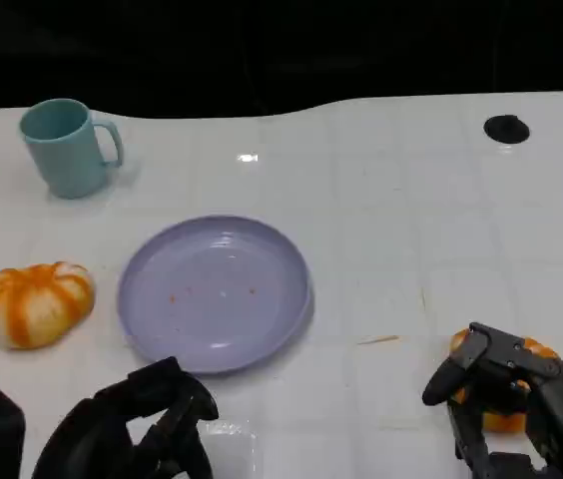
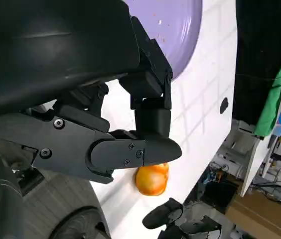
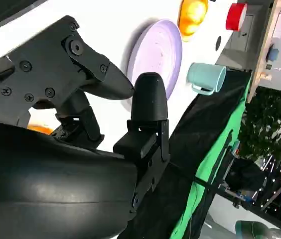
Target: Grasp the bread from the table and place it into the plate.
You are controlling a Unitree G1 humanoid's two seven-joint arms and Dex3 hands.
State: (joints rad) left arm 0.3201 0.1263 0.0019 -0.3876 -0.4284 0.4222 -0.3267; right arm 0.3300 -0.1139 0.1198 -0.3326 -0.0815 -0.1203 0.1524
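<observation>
Twice spotted bread on the white table (image 1: 391, 230): once as the bread (image 1: 501, 419) at the near right edge, once as another roll (image 1: 37, 304) just left of the purple plate (image 1: 214, 292). Found both resting on the table, outside the plate. Noted a teal cup (image 1: 67, 148) upright at the far left, well apart from the plate, and a small black spot (image 1: 506, 129) at the far right.

Saw the right hand (image 1: 506, 399) from the head view arched over the bread, hiding most of it. Could not tell contact from there. Learned more from the left wrist view: made out the bread sitting whole on the table, with the right hand's fingers (image 2: 163, 216) spread and just beside it, apart from it. Caught only an orange sliver beneath the fingers from the right wrist view, but also the plate, cup and other roll beyond.

Found the left hand (image 1: 147, 424) low at the near left, fingers together, holding nothing.
</observation>
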